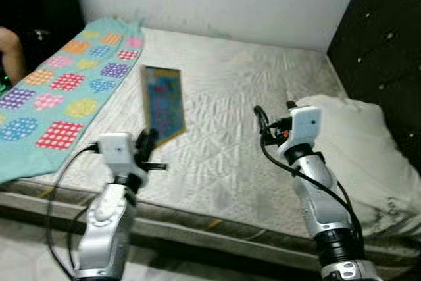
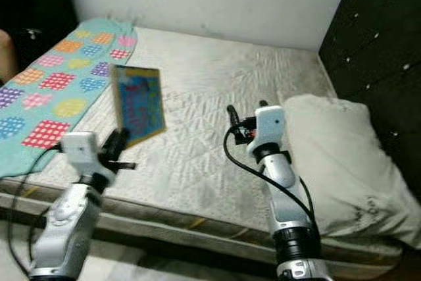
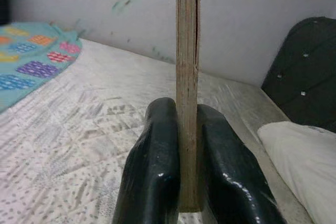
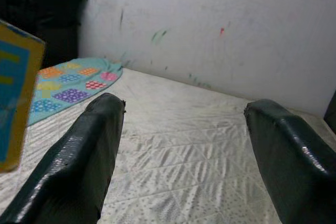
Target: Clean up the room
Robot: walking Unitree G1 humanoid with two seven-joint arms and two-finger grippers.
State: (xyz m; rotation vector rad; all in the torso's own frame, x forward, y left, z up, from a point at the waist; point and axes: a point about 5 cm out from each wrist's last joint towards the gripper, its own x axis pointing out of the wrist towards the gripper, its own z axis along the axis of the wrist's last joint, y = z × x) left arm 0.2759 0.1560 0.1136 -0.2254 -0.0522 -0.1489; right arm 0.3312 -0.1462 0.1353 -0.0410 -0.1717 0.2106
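So the robot's standing at the side of the bed (image 1: 223, 129), bare quilted mattress, and the left gripper (image 1: 148, 146) is pinching a flat wooden board by its lower edge and holding it up off the mattress. The left wrist view shows it best: both black fingers (image 3: 152, 171) pressed flat against either side of the board, its bare wooden edge running straight up between them. Blue face with a yellowish border, and it's tilted a bit, hanging over the middle-left part of the bed.

The right gripper (image 1: 273, 120) is hovering over the mattress further to the right, fingers spread wide with nothing in them, just beside the white pillow (image 1: 358, 156) that lies up against the dark headboard (image 1: 381, 37). A teal blanket with coloured patches (image 1: 62, 90) is draped over the far left side of the bed.

Looks like the step here is clearing the board off the bed: it's picked up, but not put away anywhere yet. Next move probably means keeping that pinch firm while turning toward wherever the board goes, since the hold is only on one edge and the thing could swing or slip. No shelf or bin is visible, so the drop-off spot is anyone's guess.
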